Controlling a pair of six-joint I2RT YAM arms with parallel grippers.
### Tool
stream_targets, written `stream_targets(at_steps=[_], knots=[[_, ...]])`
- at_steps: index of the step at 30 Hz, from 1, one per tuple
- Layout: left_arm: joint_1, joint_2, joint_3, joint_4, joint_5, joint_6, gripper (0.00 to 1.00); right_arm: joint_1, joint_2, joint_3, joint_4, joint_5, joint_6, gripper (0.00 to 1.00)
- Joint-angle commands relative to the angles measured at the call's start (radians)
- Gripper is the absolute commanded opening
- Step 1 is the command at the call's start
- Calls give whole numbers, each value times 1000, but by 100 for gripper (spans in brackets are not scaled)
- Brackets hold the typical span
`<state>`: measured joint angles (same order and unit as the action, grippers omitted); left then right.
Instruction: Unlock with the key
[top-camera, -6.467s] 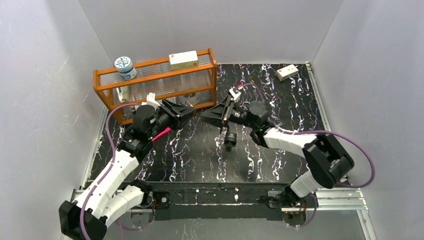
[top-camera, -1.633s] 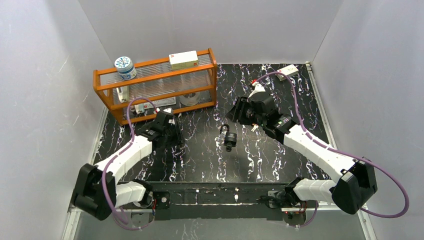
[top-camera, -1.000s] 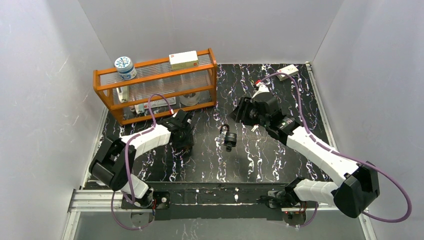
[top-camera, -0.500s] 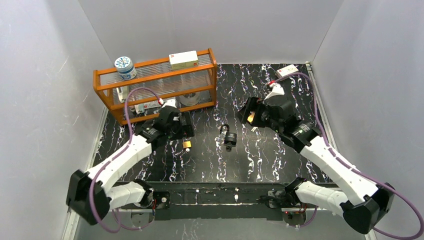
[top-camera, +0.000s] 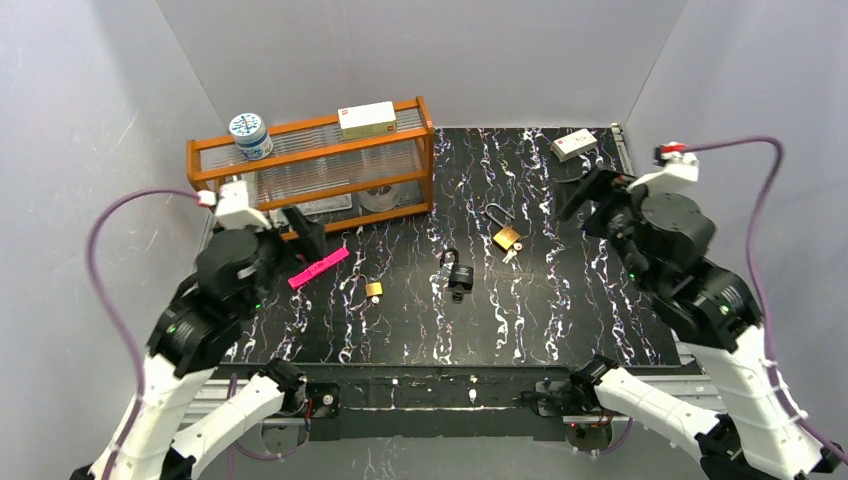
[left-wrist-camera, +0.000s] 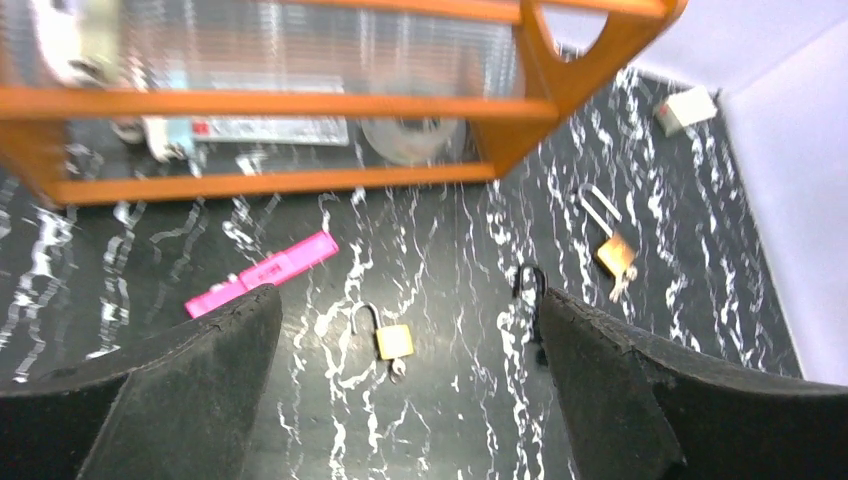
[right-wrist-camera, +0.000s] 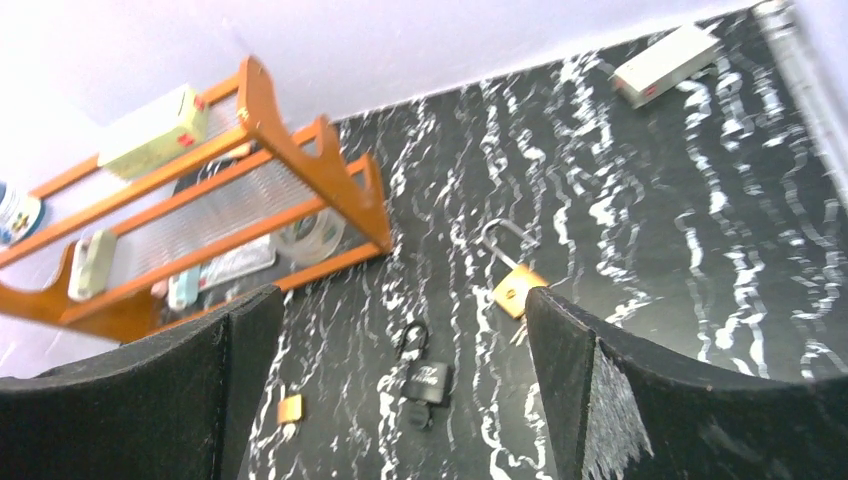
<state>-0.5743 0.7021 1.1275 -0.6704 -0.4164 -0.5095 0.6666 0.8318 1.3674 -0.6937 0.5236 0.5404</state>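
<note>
Three padlocks lie on the black marbled table (top-camera: 420, 330). A small brass padlock (left-wrist-camera: 393, 340) has its shackle swung open and a key (left-wrist-camera: 398, 370) in its base. In the middle sits a black padlock (right-wrist-camera: 428, 380) with a dark key head below it. A larger brass padlock (right-wrist-camera: 517, 288) with a long shackle lies to the right, a key (left-wrist-camera: 620, 288) at its base. My left gripper (top-camera: 300, 225) hangs open, high over the left side. My right gripper (top-camera: 588, 192) is open too, raised at the right. Neither holds anything.
An orange shelf rack (top-camera: 310, 170) stands at the back left, with a jar (top-camera: 249, 133) and a box (top-camera: 366, 119) on top. A pink strip (top-camera: 319, 267) lies in front of it. A small white box (top-camera: 573, 144) sits at the back right corner.
Both arms have pulled back and up from the middle of the table. Both grippers opened, leaving the small brass padlock and the larger brass padlock lying on the table.
</note>
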Motion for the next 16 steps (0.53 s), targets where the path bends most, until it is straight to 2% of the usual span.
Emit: stream_targets(at_steps=[1,7,16], knots=[[-2,-71,136,-165,-162,73,98,-7,-46,72,-65,206,-82,99],[-2,-123,286,-254,-237,131,98,-5,-106,107,-49,288,-130,99],[-2,-115,253,-263,-284,127,98,-5,-104,105,-32,279,-146,99]])
